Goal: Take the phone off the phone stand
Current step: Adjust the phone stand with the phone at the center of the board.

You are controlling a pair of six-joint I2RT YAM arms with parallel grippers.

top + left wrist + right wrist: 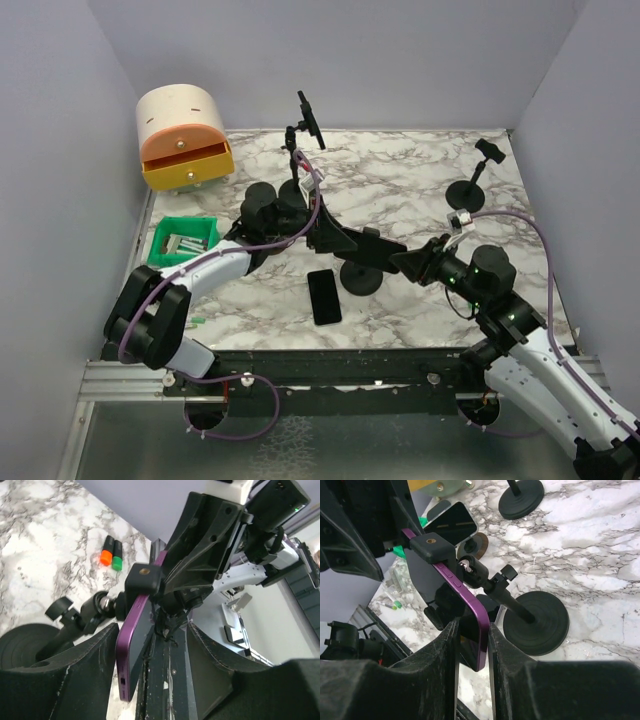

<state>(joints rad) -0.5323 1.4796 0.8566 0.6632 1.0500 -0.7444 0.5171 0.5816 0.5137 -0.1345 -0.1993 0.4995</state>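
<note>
1. At far left, a green bin [183,240] sits near the table edge.
2. My left gripper [152,635] has its fingers spread, one on each side of the purple phone [465,599], without squeezing it.
3. The phone stands on edge mid-table, clamped in the stand [537,625]. A spare phone [324,297] lies flat just beside the stand's base.
4. My right gripper [472,627] pinches the phone's upper end between its fingers.
</note>
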